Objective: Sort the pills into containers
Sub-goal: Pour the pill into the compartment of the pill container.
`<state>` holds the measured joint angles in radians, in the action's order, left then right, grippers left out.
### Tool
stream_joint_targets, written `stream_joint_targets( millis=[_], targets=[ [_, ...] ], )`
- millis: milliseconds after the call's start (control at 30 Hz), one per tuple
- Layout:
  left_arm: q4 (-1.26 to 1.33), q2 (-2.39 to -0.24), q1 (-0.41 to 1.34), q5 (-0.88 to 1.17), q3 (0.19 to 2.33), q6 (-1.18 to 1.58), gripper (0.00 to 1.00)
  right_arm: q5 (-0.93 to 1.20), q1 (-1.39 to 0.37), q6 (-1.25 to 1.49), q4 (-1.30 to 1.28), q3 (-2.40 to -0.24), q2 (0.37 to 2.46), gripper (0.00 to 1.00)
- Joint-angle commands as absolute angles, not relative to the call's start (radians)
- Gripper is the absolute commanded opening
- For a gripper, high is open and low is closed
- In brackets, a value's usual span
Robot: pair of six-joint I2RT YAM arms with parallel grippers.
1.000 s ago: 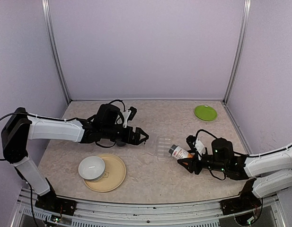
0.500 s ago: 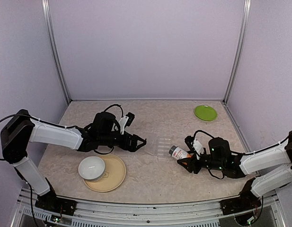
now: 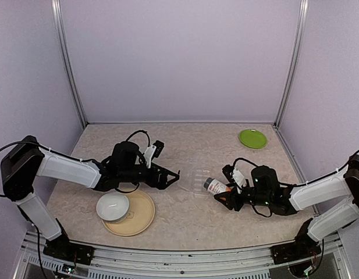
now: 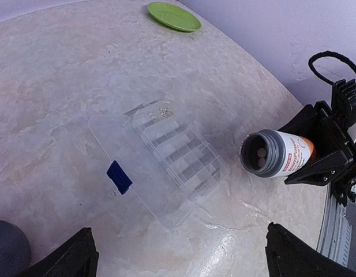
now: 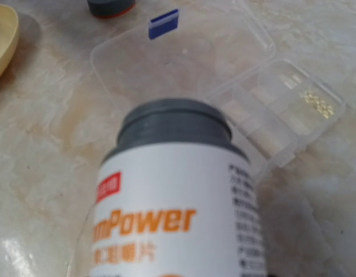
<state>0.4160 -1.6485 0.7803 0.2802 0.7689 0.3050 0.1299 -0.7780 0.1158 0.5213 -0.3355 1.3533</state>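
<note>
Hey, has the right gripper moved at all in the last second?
Yes. The right gripper, shut on the bottle, has slid left, carrying the bottle's mouth closer to the clear pill box.

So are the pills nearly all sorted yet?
Not yet. Done: the pill box lies open, and a small cluster of pills sits in one end compartment. In hand: the right gripper holds the uncapped bottle tipped on its side, mouth towards the box, with a few more showing inside. The left gripper is open and holds nothing. Left: the other compartments look empty.
</note>
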Motion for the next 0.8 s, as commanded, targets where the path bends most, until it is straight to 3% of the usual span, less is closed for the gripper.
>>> stream_joint_targets(
  millis=[0, 767],
  targets=[
    [0.463, -1.62, 0.776, 0.276, 0.752, 0.296, 0.99, 0.137, -0.769, 0.104, 0.528, -0.36, 1.365, 0.14],
    [0.477, -1.632, 0.775, 0.285, 0.746, 0.308, 0.99, 0.114, -0.767, 0.123, 0.471, -0.412, 1.432, 0.13]
  ],
)
